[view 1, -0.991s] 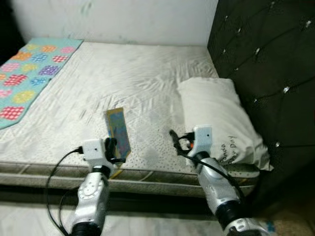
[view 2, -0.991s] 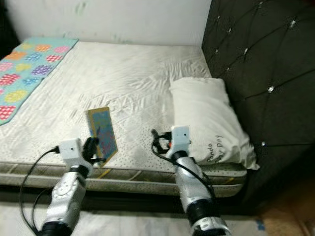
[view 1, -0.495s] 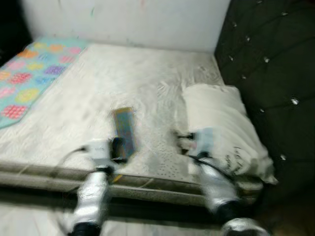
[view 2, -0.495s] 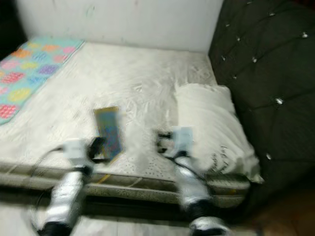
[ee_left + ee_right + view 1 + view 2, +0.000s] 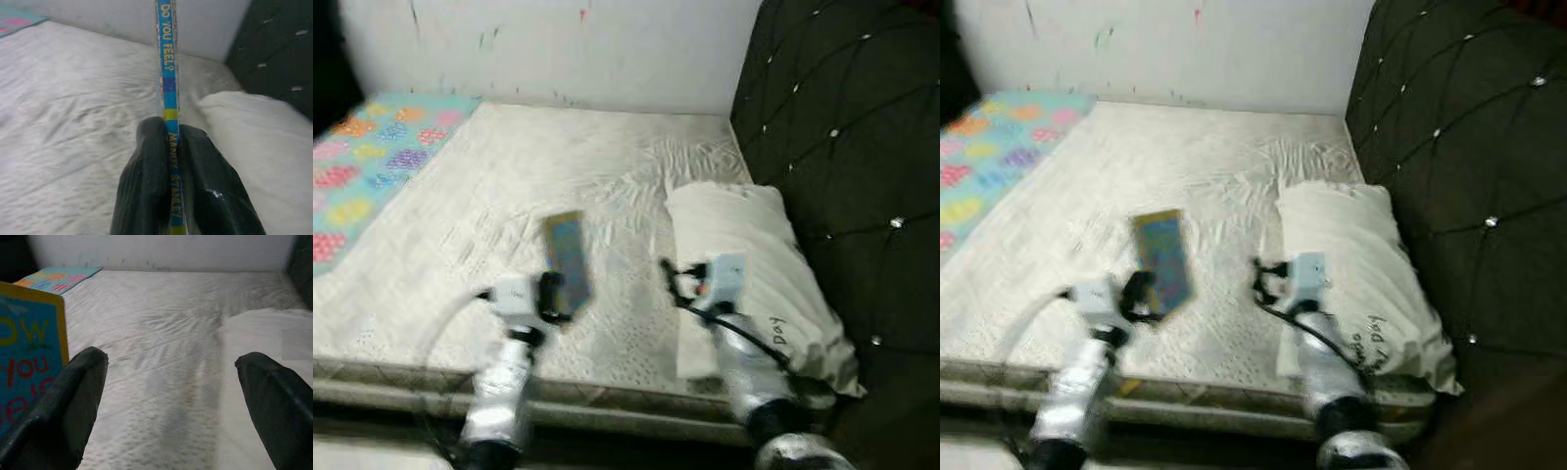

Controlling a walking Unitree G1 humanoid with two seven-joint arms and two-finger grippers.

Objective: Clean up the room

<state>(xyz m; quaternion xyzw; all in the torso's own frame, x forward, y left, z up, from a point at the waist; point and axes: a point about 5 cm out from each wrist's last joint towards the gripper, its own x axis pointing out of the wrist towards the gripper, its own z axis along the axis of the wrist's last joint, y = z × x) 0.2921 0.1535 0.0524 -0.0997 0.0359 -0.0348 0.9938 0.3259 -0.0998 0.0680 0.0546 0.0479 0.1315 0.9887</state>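
Left gripper holds a thin book upright above the bed, near the front edge; fingers clenched on the spine, one on each side. Spine reads "DO YOU FEEL?" and a name below it. Cover is blue with a yellow border, letters in yellow and red, seen from the right wrist view

Right gripper hangs just beside the book, over the sheet, between book and pillow; fingers spread wide, nothing in them

Pillow lies at the head end against the dark tufted headboard, some writing along its near edge. A patterned blanket, turquoise with coloured blobs, covers the far left part of the bed. Pale wall behind

Head views blurred, the arms most of all

Step in hand, as I judge it: the book is picked up and is being carried off to wherever it belongs. No shelf or desk in sight, so the next move likely goes further in over the bed to find a place for it, keeping the grip firm: the book is thin and pinched only at its lower spine, so it could swing or slip
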